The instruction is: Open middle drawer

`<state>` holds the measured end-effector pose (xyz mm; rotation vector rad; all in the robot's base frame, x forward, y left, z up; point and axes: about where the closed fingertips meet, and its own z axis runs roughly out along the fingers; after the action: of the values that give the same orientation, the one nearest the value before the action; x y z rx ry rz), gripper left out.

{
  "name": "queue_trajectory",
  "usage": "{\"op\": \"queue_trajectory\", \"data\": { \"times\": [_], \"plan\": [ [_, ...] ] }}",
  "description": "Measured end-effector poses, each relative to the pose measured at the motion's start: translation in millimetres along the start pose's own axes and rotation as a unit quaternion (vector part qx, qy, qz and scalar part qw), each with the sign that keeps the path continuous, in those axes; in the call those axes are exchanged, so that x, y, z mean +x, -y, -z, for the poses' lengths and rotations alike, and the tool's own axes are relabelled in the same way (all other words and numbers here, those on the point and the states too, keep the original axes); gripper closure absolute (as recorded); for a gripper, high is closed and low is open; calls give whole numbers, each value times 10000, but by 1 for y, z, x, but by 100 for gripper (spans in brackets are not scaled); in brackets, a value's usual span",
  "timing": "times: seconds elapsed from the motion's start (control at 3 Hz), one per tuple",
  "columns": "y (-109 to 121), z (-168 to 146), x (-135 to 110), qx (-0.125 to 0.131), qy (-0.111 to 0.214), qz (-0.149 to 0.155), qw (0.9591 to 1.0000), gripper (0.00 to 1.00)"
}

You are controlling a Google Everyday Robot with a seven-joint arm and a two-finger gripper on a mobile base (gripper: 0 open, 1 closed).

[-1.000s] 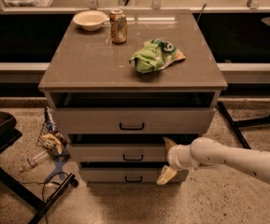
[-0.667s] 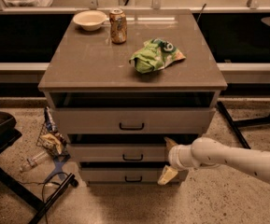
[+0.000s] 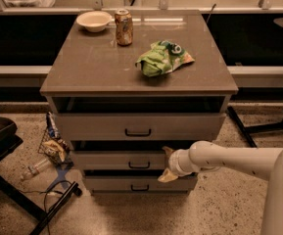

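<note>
Looking down from the front in the one camera view, a grey-beige cabinet (image 3: 67,84) with three stacked drawers is seen. The middle drawer (image 3: 106,159) sits between a taller-fronted top drawer (image 3: 92,126) and a bottom drawer (image 3: 111,183); its small black loop handle (image 3: 139,165) is at the centre of the front, and a dark gap is noted above its front. The gripper (image 3: 167,164) is recorded at the right part of the middle drawer's front, beside the handle and not on it. Its two pale fingertips (image 3: 168,152) are held apart, one above the other, with nothing clamped between them; whether they touch the front cannot be told. The white arm (image 3: 229,160) is seen to reach in from the lower right. On the cabinet top, a pale bowl (image 3: 94,20), a drink can (image 3: 124,27) standing upright just beside it, and a crumpled green snack bag (image 3: 163,58) are noted. A plastic bottle (image 3: 33,169) is logged lying on the speckled floor to the left.
</note>
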<state>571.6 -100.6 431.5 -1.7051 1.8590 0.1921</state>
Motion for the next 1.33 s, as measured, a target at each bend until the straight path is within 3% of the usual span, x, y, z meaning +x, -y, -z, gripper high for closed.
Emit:
{"op": "queue_trajectory", "data": {
  "times": [1.0,1.33],
  "plan": [
    [-2,-1,0,-13,24,-16,10000,100],
    [-2,-1,0,-13,24,-16,10000,100]
  ]
}}
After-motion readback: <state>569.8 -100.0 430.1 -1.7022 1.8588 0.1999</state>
